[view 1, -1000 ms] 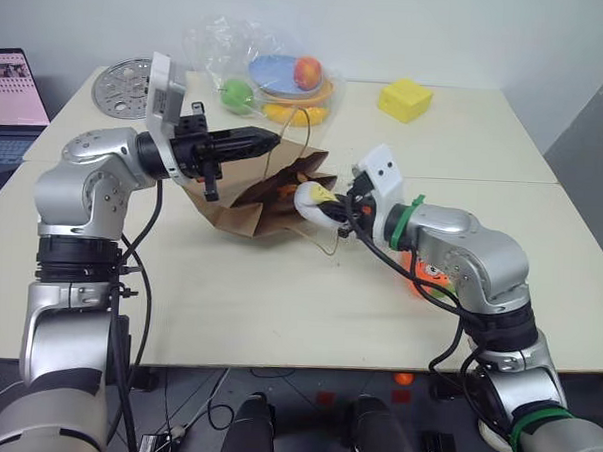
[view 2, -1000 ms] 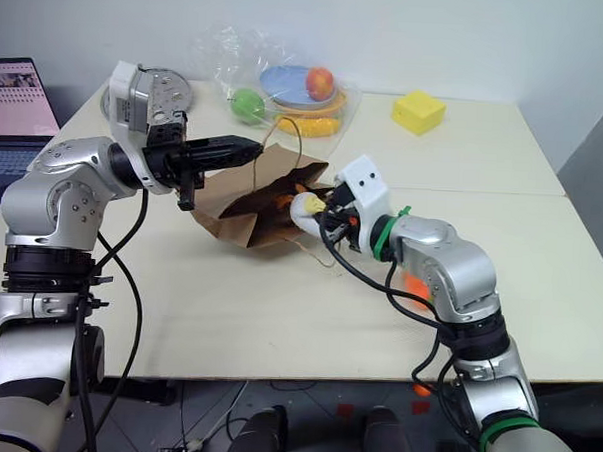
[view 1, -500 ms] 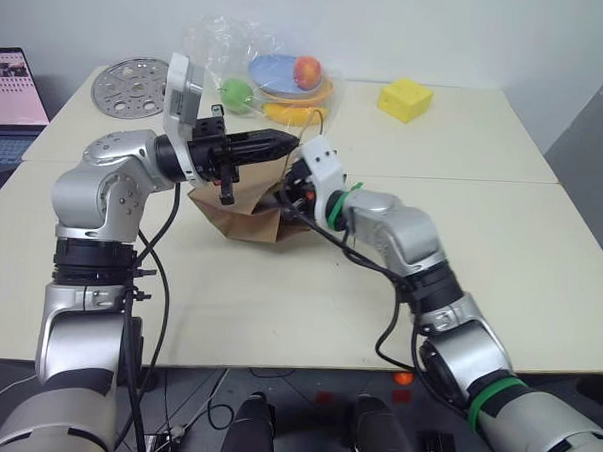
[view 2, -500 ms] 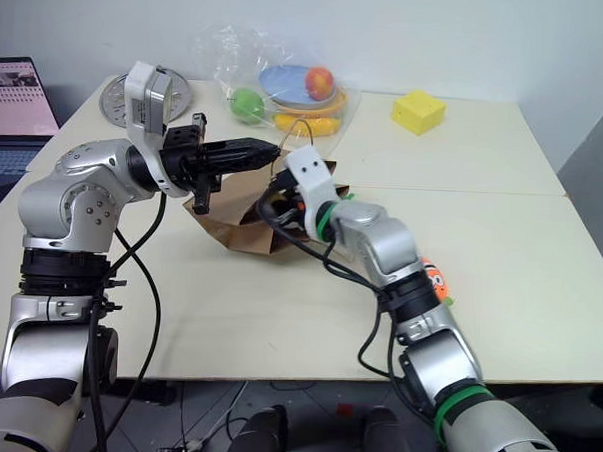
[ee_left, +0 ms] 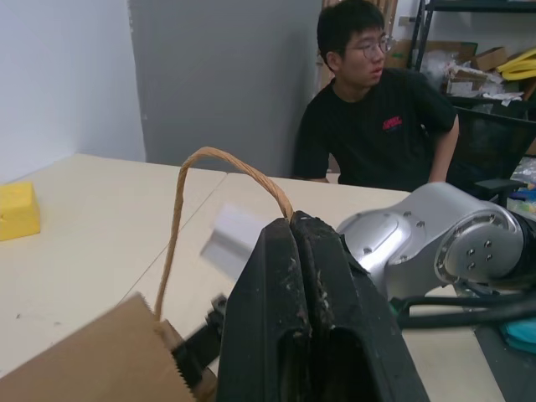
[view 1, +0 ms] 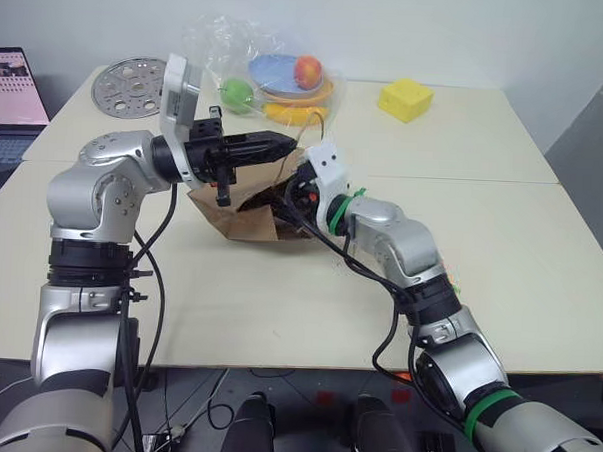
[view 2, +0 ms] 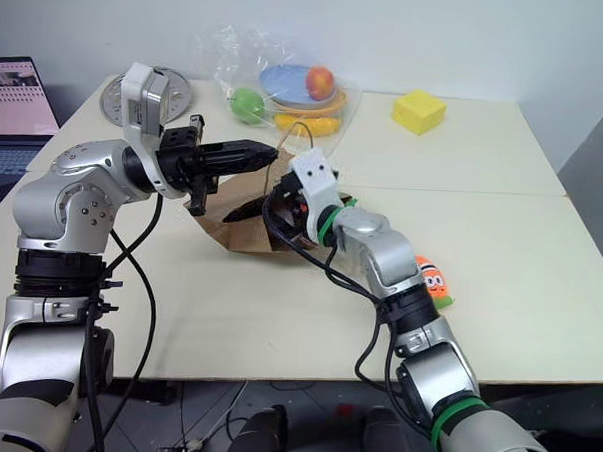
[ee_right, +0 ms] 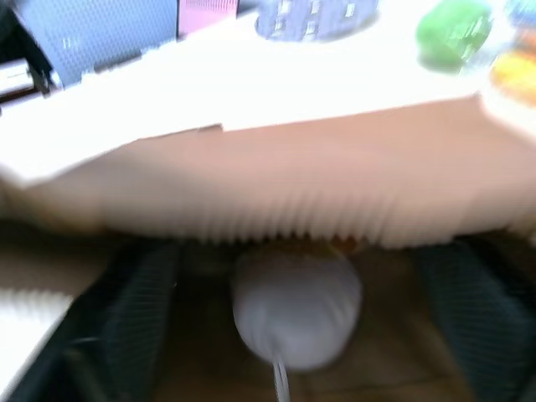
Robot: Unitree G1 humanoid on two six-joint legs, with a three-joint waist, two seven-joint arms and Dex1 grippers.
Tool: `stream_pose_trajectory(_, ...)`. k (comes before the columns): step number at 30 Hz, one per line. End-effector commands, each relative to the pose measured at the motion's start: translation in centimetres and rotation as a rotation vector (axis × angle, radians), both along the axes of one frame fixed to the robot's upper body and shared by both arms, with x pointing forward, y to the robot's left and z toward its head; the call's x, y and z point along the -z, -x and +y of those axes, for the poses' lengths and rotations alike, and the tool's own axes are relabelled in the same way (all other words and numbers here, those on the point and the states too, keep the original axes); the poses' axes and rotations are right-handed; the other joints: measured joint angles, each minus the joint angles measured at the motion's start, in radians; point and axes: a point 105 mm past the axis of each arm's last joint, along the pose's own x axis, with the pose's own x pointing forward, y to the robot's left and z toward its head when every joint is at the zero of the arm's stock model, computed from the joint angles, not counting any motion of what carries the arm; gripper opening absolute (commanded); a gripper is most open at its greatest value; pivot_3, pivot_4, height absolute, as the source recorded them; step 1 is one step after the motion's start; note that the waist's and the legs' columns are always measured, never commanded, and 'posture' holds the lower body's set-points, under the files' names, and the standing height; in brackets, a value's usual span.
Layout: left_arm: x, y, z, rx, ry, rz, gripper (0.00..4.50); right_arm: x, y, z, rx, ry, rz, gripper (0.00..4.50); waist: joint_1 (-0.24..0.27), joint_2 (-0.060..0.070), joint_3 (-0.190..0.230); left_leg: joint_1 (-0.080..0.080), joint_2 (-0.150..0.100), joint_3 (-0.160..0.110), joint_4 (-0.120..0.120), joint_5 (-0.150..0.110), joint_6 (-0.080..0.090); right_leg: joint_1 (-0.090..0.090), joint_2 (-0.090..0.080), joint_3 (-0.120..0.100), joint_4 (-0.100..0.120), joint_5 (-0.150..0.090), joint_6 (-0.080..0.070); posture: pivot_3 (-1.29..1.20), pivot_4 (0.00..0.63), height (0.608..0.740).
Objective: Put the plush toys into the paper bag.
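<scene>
Lying on its side in the middle of the table point(view 1: 541, 246), the paper bag point(view 1: 244, 214) has its mouth turned toward the right gripper point(view 2: 270, 207), and everything else is placed from it. One twisted loop handle point(ee_left: 188, 201) rises from the bag's upper edge and is pinched in the left gripper point(view 1: 277, 142), whose black fingers are clenched together on it just above the bag. The right gripper reaches into the bag's mouth with its fingers point(ee_right: 134, 310) spread wide apart and nothing between them. Deep inside the bag, past those fingers, the white plush toy point(ee_right: 295, 306) lies free on the paper floor. The orange plush toy point(view 2: 434, 281) with a face lies on the table well to the right of the bag, beside the right forearm. Behind the bag sits a clear plastic bag of fruit point(view 1: 273, 75), and farther back to the right a yellow block point(view 1: 405, 98). A round metal disc point(view 1: 128, 83) lies behind the bag to the left, with a laptop point(view 1: 12, 103) beyond it. A person point(ee_left: 377, 109) sits across the table from the bag.
</scene>
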Motion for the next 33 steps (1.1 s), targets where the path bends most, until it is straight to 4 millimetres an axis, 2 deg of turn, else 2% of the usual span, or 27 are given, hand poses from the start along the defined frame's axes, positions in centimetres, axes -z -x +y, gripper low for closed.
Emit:
stream_pose_trajectory(1,-0.9,0.3,0.1,0.009,0.000,-0.047,0.00,-3.1,0.9,-2.9,0.046,-0.092,-0.057,4.47,0.004,0.000,0.000,0.000,0.000,0.000,0.000,0.000,0.000,0.000,0.000,0.000,0.000,0.000,0.000,0.00,0.150,0.740)
stream_pose_trajectory(3,-0.8,0.3,0.2,0.011,0.001,-0.045,0.00,-4.1,1.8,-5.5,0.094,-0.125,-0.077,4.47,0.012,0.000,0.000,-0.001,0.000,0.000,0.000,0.000,0.000,0.000,0.000,0.000,0.000,0.000,0.000,0.00,0.150,0.740)
stream_pose_trajectory(5,-0.6,0.3,0.1,0.016,0.000,-0.042,0.00,-3.5,2.9,-9.4,0.207,-0.087,-0.082,4.47,0.017,0.000,0.000,-0.001,0.000,0.000,0.000,0.000,0.000,0.000,0.000,0.000,-0.001,0.000,0.000,0.00,0.150,0.740)
stream_pose_trajectory(6,-0.5,0.3,0.0,0.019,0.000,-0.041,0.00,-3.1,3.5,-10.6,0.244,-0.066,-0.076,4.47,0.018,0.000,0.000,-0.001,0.000,0.000,0.000,0.000,0.000,0.000,0.000,0.000,-0.001,0.000,0.000,0.00,0.150,0.740)
stream_pose_trajectory(10,-0.3,0.3,0.1,0.023,-0.001,-0.038,0.00,0.7,6.6,-16.1,0.447,0.090,-0.016,4.47,0.019,0.000,0.000,-0.001,0.000,0.000,-0.001,0.000,0.000,0.000,0.000,0.000,-0.001,-0.001,0.000,0.00,0.150,0.740)
stream_pose_trajectory(14,-0.1,0.2,0.0,0.029,0.000,-0.034,0.00,3.6,8.6,-18.7,0.585,0.154,0.051,4.47,0.006,0.000,0.000,-0.001,0.000,0.002,-0.001,0.000,0.000,-0.001,0.000,0.001,-0.001,-0.002,0.000,0.00,0.150,0.740)
stream_pose_trajectory(18,0.0,0.2,-0.1,0.039,0.001,-0.027,0.00,5.2,9.1,-19.8,0.667,0.180,0.083,4.47,0.003,0.000,0.000,0.000,0.000,0.003,0.002,0.000,0.000,0.000,0.000,0.002,-0.001,-0.003,0.002,0.00,0.150,0.740)
stream_pose_trajectory(26,-0.1,0.0,-0.4,0.045,-0.001,-0.029,0.00,7.2,9.0,-18.8,0.647,0.187,0.142,4.47,0.010,0.000,0.000,0.000,0.000,0.003,0.004,0.000,0.000,0.001,0.000,0.003,-0.001,-0.003,0.002,0.00,0.150,0.740)
stream_pose_trajectory(29,-0.1,0.1,-0.2,0.041,-0.007,-0.030,0.00,8.3,9.3,-19.3,0.662,0.201,0.190,3.94,0.011,0.000,0.000,0.000,0.000,0.003,0.003,0.000,0.000,0.001,0.000,0.002,-0.001,-0.003,0.002,0.00,0.150,0.740)
stream_pose_trajectory(33,0.0,0.2,-0.2,0.039,-0.009,-0.029,0.00,8.7,9.5,-20.0,0.661,0.253,0.182,2.51,0.011,0.000,0.000,0.000,0.000,0.002,0.002,0.000,0.000,0.001,0.000,0.002,-0.001,-0.003,0.002,0.00,0.150,0.740)
